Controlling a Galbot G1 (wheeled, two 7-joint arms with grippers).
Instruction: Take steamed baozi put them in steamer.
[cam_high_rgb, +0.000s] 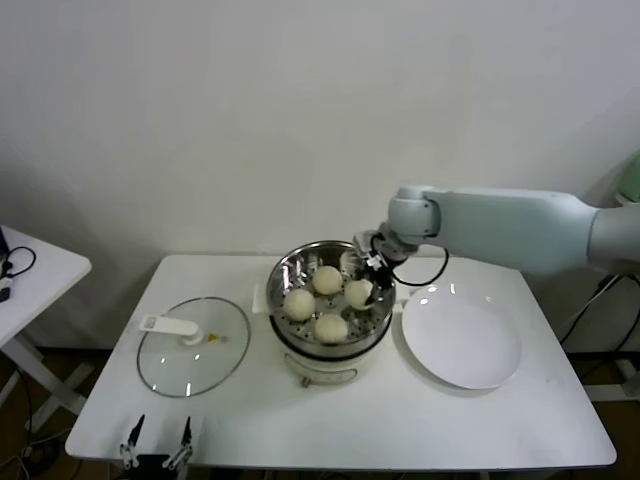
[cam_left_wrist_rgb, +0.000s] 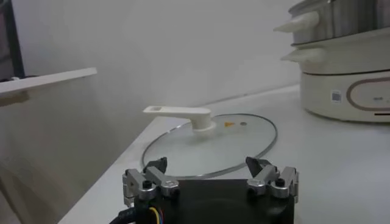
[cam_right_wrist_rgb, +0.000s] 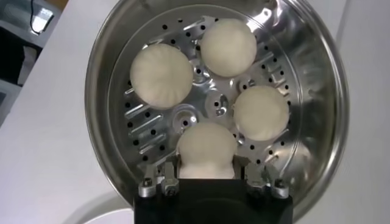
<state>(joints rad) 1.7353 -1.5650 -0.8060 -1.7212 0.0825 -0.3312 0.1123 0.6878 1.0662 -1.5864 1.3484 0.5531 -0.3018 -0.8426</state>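
The steamer (cam_high_rgb: 283, 268) stands mid-table with four cream-white baozi on its perforated tray. My right gripper (cam_high_rgb: 374, 291) reaches down inside its right side, its fingers pressed on both sides of the right-hand baozi (cam_high_rgb: 357, 293), which rests on the tray. In the right wrist view that baozi (cam_right_wrist_rgb: 207, 149) sits between my fingertips (cam_right_wrist_rgb: 207, 173), with the other three baozi (cam_right_wrist_rgb: 161, 75) (cam_right_wrist_rgb: 228, 47) (cam_right_wrist_rgb: 261, 112) beyond it inside the steamer wall (cam_right_wrist_rgb: 100, 91). My left gripper (cam_high_rgb: 155, 445) is parked open and empty at the table's front left edge.
A round glass lid with a white handle (cam_high_rgb: 192, 345) lies left of the steamer, just ahead of my left gripper (cam_left_wrist_rgb: 210, 167) in the left wrist view (cam_left_wrist_rgb: 210, 143). A flat white plate (cam_high_rgb: 460, 340) lies bare to the right. A side table (cam_high_rgb: 30, 270) stands far left.
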